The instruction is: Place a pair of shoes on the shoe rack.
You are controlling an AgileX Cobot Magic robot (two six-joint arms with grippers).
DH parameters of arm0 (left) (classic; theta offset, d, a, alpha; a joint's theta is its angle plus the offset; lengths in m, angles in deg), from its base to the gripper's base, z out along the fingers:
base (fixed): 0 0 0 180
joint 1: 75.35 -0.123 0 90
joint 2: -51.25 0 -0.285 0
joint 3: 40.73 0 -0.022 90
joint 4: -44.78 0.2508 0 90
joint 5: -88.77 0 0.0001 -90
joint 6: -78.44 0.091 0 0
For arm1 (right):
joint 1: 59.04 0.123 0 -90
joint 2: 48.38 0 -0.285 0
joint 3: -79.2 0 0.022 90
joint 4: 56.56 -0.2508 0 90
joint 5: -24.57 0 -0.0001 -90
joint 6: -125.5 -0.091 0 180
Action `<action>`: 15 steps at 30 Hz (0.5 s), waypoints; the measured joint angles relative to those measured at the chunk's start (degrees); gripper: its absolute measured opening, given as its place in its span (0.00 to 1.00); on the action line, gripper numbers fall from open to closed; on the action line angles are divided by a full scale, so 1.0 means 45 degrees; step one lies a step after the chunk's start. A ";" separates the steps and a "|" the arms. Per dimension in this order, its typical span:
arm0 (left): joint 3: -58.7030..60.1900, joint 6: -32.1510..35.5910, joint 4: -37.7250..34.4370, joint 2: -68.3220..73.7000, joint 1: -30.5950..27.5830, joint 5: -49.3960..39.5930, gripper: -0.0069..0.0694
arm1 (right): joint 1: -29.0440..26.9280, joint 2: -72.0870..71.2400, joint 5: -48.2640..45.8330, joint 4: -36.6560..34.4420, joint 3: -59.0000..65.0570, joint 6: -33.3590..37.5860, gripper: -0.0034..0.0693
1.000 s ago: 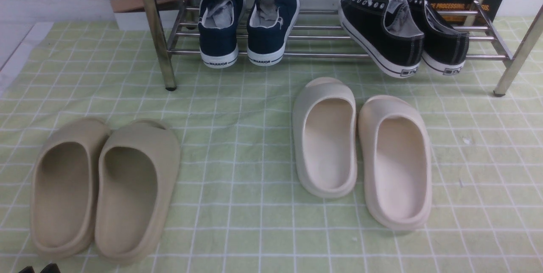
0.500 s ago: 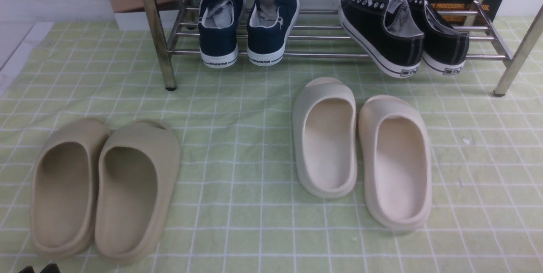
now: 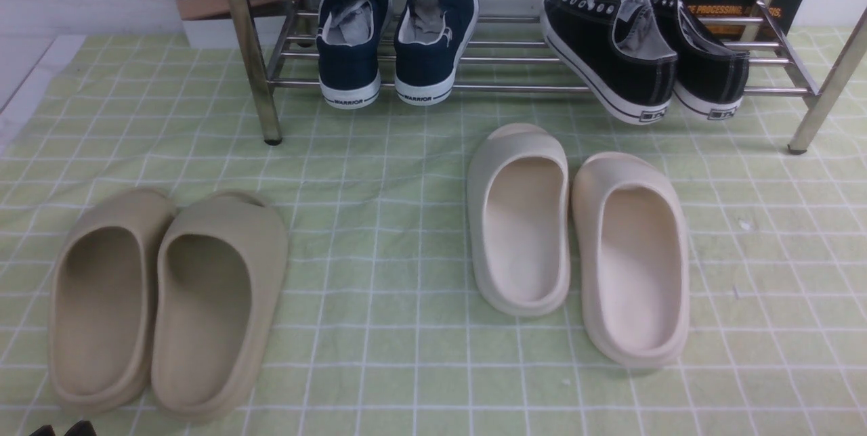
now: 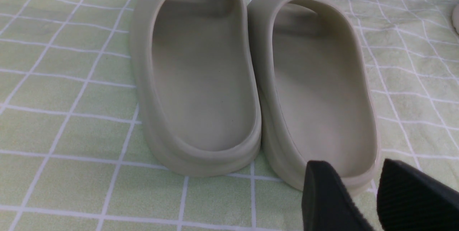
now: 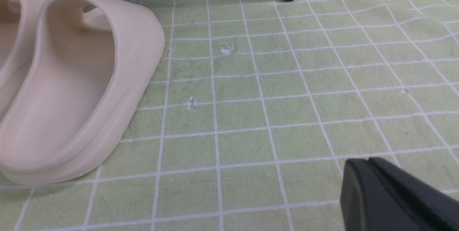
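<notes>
Left hand hangs low, fingers parted; right hand pressed closed.

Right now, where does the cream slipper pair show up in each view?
Front view: cream slippers right of centre, on the cloth in front of the rack.
Left wrist view: only a sliver at the frame edge.
Right wrist view: at the frame's edge, one slipper full, its mate cut off.
Shared landmark: the green checked cloth.
</notes>
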 joint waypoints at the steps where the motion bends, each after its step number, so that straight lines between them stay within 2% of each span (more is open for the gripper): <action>1: 0.0000 0.0000 0.0000 0.0000 0.0000 0.0000 0.40 | 0.0000 0.0000 0.0000 0.0000 0.0000 0.0000 0.08; 15: 0.0000 0.0000 0.0000 0.0000 0.0000 0.0000 0.40 | 0.0000 0.0000 0.0000 0.0003 0.0000 0.0000 0.10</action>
